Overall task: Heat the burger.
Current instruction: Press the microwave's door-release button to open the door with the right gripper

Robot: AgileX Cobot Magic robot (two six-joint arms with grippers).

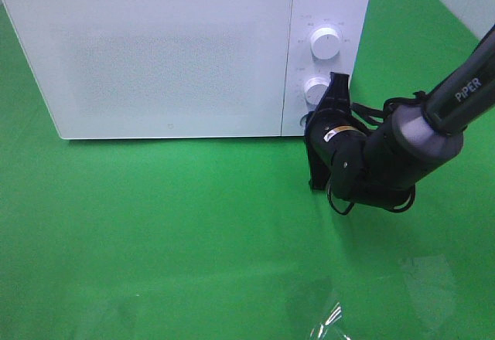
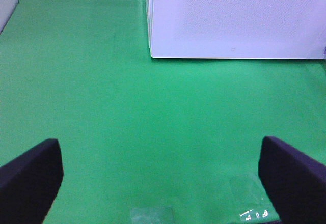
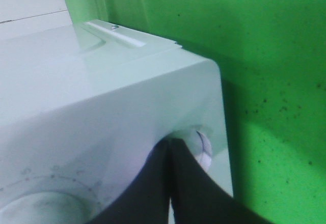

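Observation:
The burger is out of view. The white microwave (image 1: 170, 54) stands at the back with its door closed. My right gripper (image 1: 339, 83) is shut, its black fingers pressed together, with the tips against the control panel beside the lower knob (image 1: 315, 90); the upper knob (image 1: 325, 44) is free. In the right wrist view the shut right gripper (image 3: 169, 145) ends at a white knob (image 3: 204, 150). My left gripper (image 2: 160, 168) hangs open over bare green cloth, facing the microwave (image 2: 234, 15), and it does not show in the exterior high view.
Green cloth (image 1: 155, 232) covers the table. A shiny clear patch (image 1: 332, 321) lies near the front edge. The right arm (image 1: 433, 116) reaches in from the right side.

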